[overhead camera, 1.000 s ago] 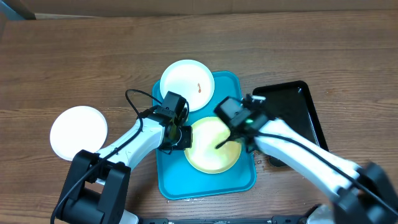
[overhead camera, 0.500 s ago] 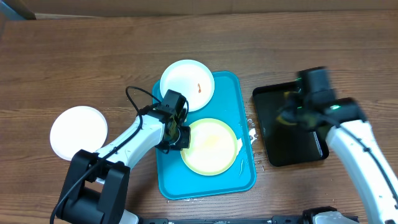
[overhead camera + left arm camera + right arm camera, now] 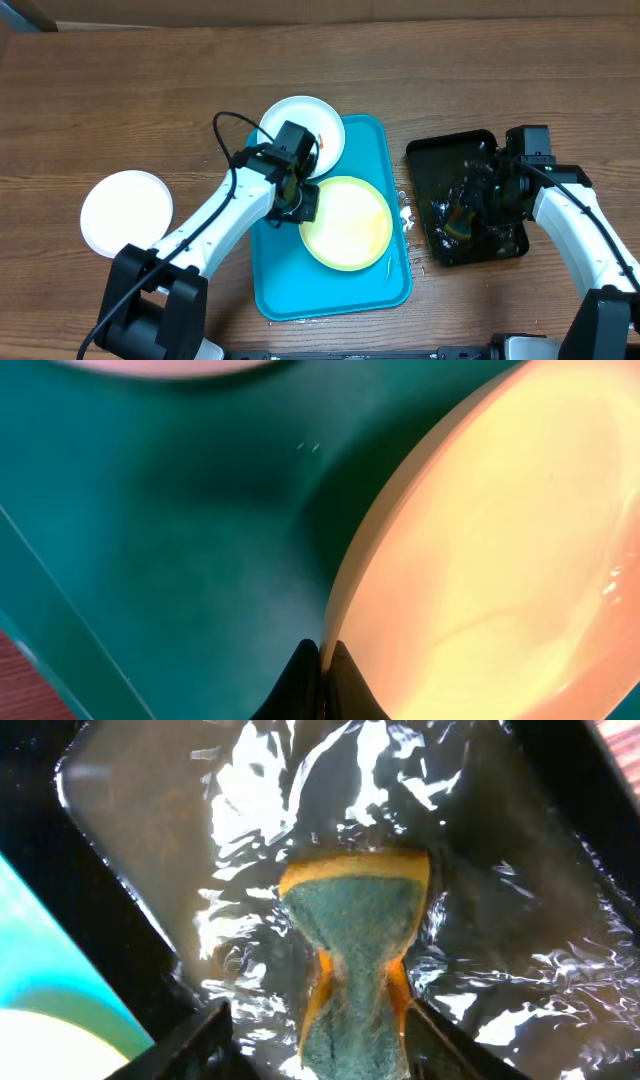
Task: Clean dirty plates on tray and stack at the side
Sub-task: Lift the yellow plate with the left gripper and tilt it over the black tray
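left gripper [image 3: 298, 199] jaws pinched tight on yellow-green plate [image 3: 348, 222] at its 10 o'clock rim, above turquoise tray [image 3: 300, 292] | right gripper [image 3: 468, 208] open over sponge [image 3: 355, 910] in wet black tray [image 3: 450, 155], 3 o'clock | smeared white plate [image 3: 298, 135] at tray's 11 o'clock corner | second white plate [image 3: 126, 212] on table, 9 o'clock

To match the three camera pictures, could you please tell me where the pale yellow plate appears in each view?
Overhead: the yellow plate is mid-picture over the blue tray, its left rim pinched by the left hand.
Left wrist: it fills the right half.
Right wrist: only a pale sliver, bottom-left corner, left of the sponge in the black tray.
Shared landmark: the blue tray, seen in all three.
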Robot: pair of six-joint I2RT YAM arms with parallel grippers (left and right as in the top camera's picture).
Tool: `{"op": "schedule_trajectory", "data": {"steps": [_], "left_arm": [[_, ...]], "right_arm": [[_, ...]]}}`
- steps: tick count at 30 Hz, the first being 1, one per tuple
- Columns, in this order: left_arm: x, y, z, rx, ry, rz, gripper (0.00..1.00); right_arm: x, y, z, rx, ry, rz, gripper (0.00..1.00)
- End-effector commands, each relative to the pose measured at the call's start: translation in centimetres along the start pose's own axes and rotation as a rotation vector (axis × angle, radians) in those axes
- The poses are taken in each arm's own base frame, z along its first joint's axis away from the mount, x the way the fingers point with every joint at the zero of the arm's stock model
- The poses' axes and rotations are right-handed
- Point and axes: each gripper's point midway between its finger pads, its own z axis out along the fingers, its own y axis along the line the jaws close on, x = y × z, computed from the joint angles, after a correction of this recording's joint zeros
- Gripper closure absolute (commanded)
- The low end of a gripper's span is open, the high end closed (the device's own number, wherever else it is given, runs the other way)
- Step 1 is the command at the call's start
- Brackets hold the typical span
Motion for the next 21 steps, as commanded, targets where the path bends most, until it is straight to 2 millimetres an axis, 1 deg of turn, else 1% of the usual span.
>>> {"op": "schedule_trajectory", "data": {"steps": [1,3,4,6,7,8,9,11,13,15,16,19,20,21], "left_arm": [[-1.6,-2.0,-2.1,0.008,-0.039,0.064,0.96],[-2.0,-2.5,-3.3,-0.013,-0.050,0.081,0.96],[-2.3,-2.6,-3.9,-0.027,-0.059,0.088,0.96],[-3.3,-3.4,-5.6,-0.039,-0.095,0.108,0.96],[-3.8,-3.9,-6.3,-0.036,-0.114,0.117,0.96],[-4.7,-4.8,-7.4,-0.033,-0.155,0.135,0.96],[-5.5,-5.4,-8.1,-0.041,-0.193,0.148,0.96],[-7.0,-6.4,-9.2,-0.074,-0.283,0.157,0.96],[-8.7,-7.7,-10.0,-0.103,-0.389,0.162,0.96],[-10.2,-9.6,-10.5,-0.118,-0.494,0.180,0.96],[-10.7,-10.2,-10.7,-0.124,-0.528,0.187,0.96],[-12.6,-13.1,-10.9,-0.160,-0.668,0.210,0.96],[-13.3,-14.4,-10.8,-0.184,-0.728,0.230,0.96],[-13.6,-15.0,-10.7,-0.204,-0.755,0.252,0.96]], "right_arm": [[-0.7,0.4,-1.4,-0.013,-0.046,0.007,0.41],[-0.8,1.3,-2.4,-0.054,-0.060,-0.010,0.41],[-0.8,1.9,-3.2,-0.085,-0.073,-0.029,0.41],[-0.8,2.4,-5.0,-0.122,-0.105,-0.035,0.40],[-0.7,2.5,-5.8,-0.134,-0.119,-0.034,0.40],[-0.7,2.5,-7.1,-0.146,-0.144,-0.024,0.39],[-0.7,2.3,-7.9,-0.151,-0.163,-0.011,0.38],[-0.5,1.8,-9.1,-0.157,-0.188,0.016,0.36],[-0.2,1.3,-9.9,-0.157,-0.200,0.030,0.36],[0.4,0.9,-10.4,-0.151,-0.197,0.040,0.35],[0.7,0.8,-10.4,-0.148,-0.189,0.043,0.36],[1.5,0.4,-10.2,-0.132,-0.157,0.052,0.35],[1.9,0.2,-10.1,-0.125,-0.140,0.056,0.35],[2.0,0.1,-10.1,-0.121,-0.134,0.058,0.35]]}}
